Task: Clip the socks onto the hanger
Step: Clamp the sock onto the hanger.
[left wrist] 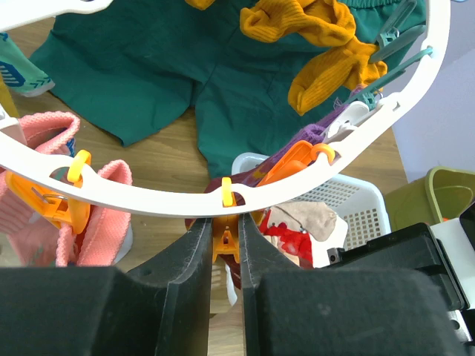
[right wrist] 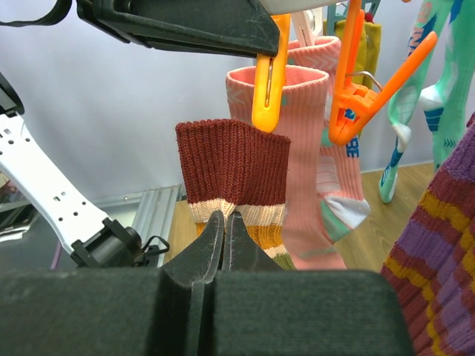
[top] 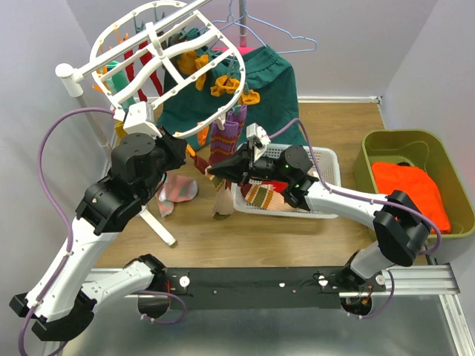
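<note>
The white lattice hanger [top: 159, 59] hangs tilted at the upper left, and its rim [left wrist: 148, 194] curves across the left wrist view. My left gripper [left wrist: 225, 226] [top: 180, 142] sits just under that rim, shut on an orange clip [left wrist: 225, 245]. My right gripper [right wrist: 225, 219] [top: 215, 170] is shut on a maroon striped sock [right wrist: 234, 159] and holds it upright. The sock's cuff reaches the lower end of that orange clip [right wrist: 267, 96], which overlaps the cuff's top edge. Pink socks [right wrist: 297, 148] with teal patches hang clipped right behind it. Mustard socks [left wrist: 326, 44] hang from the far rim.
A white mesh basket [top: 326, 159] with more socks stands under my right arm. An olive bin [top: 415, 144] at the right holds an orange cloth [top: 412, 189]. A dark green garment [top: 267, 81] and wire hangers [top: 274, 33] are at the back. The hanger's white stand [top: 159, 226] crosses the floor.
</note>
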